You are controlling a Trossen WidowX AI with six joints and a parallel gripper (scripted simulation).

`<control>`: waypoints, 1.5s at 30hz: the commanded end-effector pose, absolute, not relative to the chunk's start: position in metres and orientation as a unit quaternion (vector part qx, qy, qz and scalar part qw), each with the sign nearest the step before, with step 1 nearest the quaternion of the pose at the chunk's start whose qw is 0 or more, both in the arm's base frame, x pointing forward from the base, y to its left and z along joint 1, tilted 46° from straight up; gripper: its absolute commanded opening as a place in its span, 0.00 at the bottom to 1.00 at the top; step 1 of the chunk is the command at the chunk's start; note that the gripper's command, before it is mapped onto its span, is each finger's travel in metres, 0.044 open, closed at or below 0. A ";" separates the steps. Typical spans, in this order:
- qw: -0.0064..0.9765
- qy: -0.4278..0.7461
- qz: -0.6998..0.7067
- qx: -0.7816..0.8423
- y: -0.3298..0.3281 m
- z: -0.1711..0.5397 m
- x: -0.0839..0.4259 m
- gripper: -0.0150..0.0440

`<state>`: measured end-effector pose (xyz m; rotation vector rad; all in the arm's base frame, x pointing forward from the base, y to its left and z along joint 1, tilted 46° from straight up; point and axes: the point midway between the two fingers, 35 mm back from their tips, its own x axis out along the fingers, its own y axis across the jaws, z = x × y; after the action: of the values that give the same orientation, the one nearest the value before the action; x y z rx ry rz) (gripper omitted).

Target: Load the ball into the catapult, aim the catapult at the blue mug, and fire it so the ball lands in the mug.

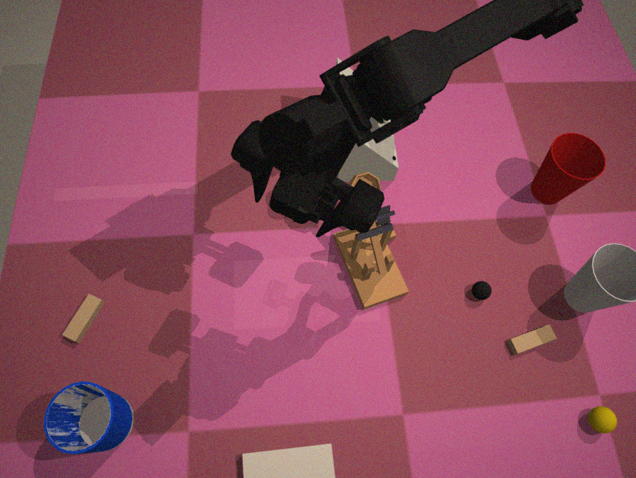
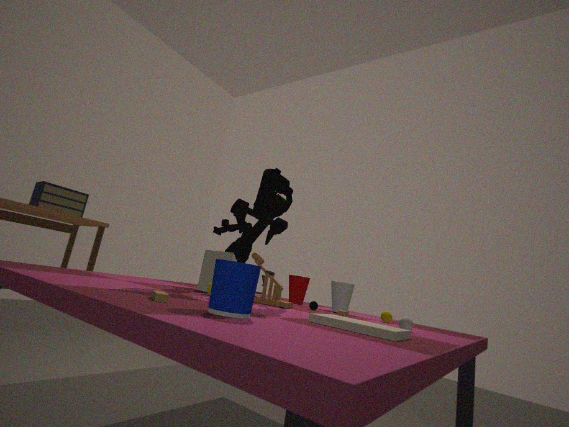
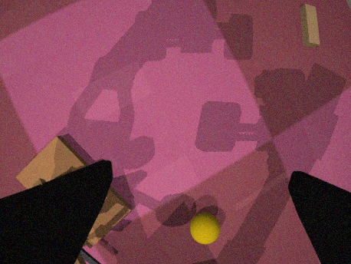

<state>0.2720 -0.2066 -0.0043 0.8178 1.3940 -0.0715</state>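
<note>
My gripper [image 1: 288, 218] [image 3: 202, 175] is open and empty, high above the table beside the catapult. A yellow ball [image 3: 205, 228] [image 2: 209, 288] lies on the table; in the wrist view it is low, between the fingers' lines but far below them. The arm hides it in the top view. The wooden catapult [image 1: 385, 290] [image 2: 278, 303] [image 3: 46, 165] stands left of that ball in the wrist view, partly behind a finger. Its raised cup [image 2: 257, 258] is empty as far as shows, and partly covered by my gripper in the top view. The blue mug [image 1: 121, 419] [image 2: 234, 287] stands upright, front left in the top view.
A grey wedge block [image 1: 367, 159] [image 2: 205, 270] is behind the catapult. A red cup [image 1: 547, 180], a grey cup [image 1: 586, 293], a black ball [image 1: 481, 290] and another yellow ball [image 1: 602, 419] are right. Wooden blocks [image 1: 82, 319] [image 1: 532, 339] lie on both sides. A white slab [image 1: 287, 463] is in front.
</note>
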 end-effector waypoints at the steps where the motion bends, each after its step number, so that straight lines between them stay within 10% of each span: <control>1: 0.696 0.633 0.030 0.338 -0.185 0.002 0.272 1.00; 28: 0.695 0.598 0.358 0.180 -0.082 0.044 0.262 1.00; 45: 0.695 0.598 0.358 0.180 -0.082 0.044 0.262 0.25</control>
<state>0.2618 -0.0832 0.0432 0.3995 1.3379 0.7943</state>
